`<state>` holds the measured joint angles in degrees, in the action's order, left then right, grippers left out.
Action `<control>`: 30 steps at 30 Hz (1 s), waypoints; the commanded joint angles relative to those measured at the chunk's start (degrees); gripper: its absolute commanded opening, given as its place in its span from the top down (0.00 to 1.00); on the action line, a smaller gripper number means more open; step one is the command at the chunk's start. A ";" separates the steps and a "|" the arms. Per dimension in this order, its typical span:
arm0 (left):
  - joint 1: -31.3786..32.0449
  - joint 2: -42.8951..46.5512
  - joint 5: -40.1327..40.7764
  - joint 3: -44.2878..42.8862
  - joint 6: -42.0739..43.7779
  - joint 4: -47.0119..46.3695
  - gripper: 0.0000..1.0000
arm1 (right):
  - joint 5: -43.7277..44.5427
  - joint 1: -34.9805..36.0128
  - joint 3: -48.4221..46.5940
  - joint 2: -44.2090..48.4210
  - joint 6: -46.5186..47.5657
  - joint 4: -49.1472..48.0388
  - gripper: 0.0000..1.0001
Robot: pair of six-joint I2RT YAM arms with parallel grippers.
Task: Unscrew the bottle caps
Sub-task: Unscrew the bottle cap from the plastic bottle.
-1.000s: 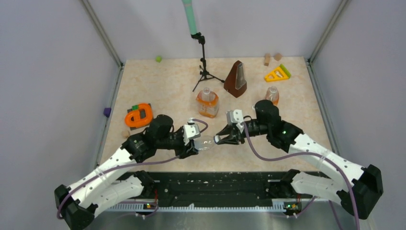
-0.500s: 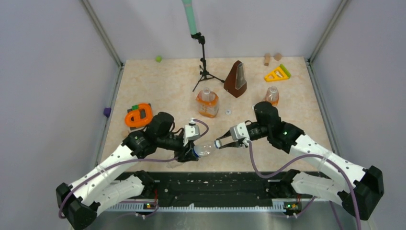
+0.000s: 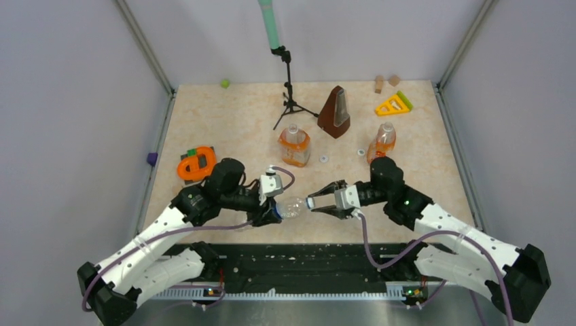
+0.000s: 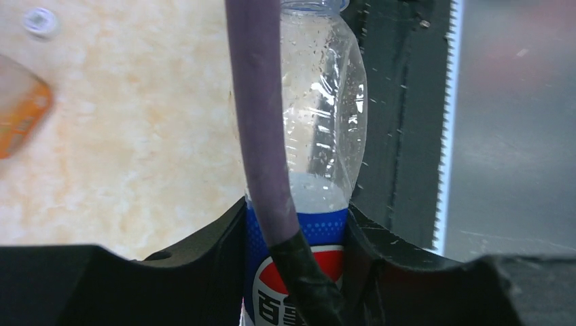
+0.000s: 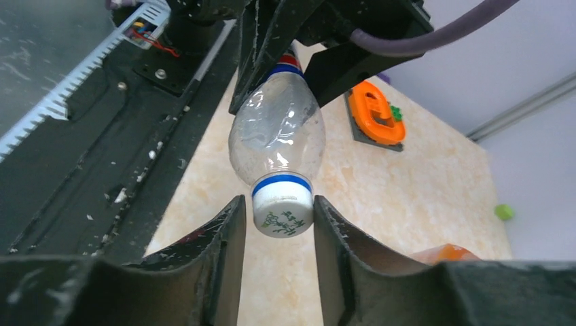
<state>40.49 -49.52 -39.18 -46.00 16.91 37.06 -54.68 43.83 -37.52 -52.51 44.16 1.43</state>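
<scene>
My left gripper (image 3: 275, 209) (image 4: 297, 221) is shut on the clear bottle with the blue label (image 3: 291, 207) (image 4: 326, 102) and holds it sideways above the table, neck to the right. Its white cap (image 5: 282, 214) (image 3: 309, 203) sits on the neck above a blue ring. My right gripper (image 3: 318, 203) (image 5: 280, 210) is open, with one finger on each side of that cap and a thin gap on the left. The squat orange bottle (image 3: 294, 146) and slim orange bottle (image 3: 382, 142) stand further back. Two loose white caps (image 3: 323, 159) (image 3: 360, 152) lie between them.
A brown metronome (image 3: 335, 112) and a black tripod (image 3: 289, 88) stand at the back. An orange object (image 3: 197, 165) lies at the left, a yellow triangle (image 3: 392, 104) and wooden blocks (image 3: 379, 83) at the back right. The black base rail (image 3: 292, 261) runs along the near edge.
My right arm has shifted slightly nearer, uncovering a loose cap and more of the slim orange bottle. Its gripper stays at the held bottle's cap, fingers now wider. The left gripper barely moved.
</scene>
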 commanded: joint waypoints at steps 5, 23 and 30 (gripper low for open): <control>3.38 9.61 19.92 5.33 3.72 -18.07 1.00 | 9.50 1.35 12.60 9.65 -27.29 -30.93 0.43; 17.69 13.48 52.62 12.11 14.52 -28.16 1.00 | 35.90 1.17 2.39 2.23 -72.37 -19.65 0.40; 17.77 14.08 53.26 12.42 15.47 -27.84 1.00 | 36.71 -1.29 0.90 1.97 -81.33 -15.33 0.39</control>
<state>57.91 -36.25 -9.34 -34.46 29.71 16.95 -19.11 44.31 -34.89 -50.76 -28.84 -15.57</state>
